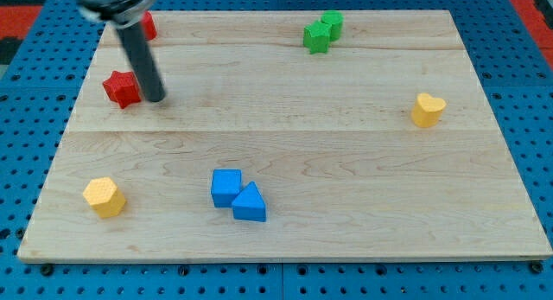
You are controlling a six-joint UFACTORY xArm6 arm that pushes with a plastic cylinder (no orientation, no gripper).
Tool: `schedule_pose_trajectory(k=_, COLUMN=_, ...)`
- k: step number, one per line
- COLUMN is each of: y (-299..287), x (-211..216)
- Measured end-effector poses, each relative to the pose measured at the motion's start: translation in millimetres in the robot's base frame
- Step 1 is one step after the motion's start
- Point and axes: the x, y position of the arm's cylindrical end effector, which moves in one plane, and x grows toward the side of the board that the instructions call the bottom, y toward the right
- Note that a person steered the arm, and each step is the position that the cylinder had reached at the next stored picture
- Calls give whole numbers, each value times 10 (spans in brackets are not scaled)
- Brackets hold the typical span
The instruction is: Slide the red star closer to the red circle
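dark grey cylindrical rod, my tip (156, 98), blurred grey mount

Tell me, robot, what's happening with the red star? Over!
My tip down, just right of the red star. Red circle at the view's top, mostly hidden behind my rod. Nothing between them. Over.

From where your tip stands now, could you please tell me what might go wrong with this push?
My tip sits at the red star's right side, while the red circle lies toward the view's top, half hidden behind the rod. A push from here would likely send the star left, toward the board's edge. Circling below it could also nudge it off line.
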Motion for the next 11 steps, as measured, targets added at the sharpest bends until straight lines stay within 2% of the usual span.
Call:
schedule_pose_trajectory(k=5, y=188, x=-65)
schedule_pose_trajectory(k=6, y=-28, x=162)
schedule_pose_trajectory(k=7, y=-164, x=638)
schedule_pose_trajectory(k=8, y=-692, x=424)
schedule_pose_trajectory(k=9, y=-740, x=-217)
schedule_pose_trajectory(k=11, y=-595, x=-427)
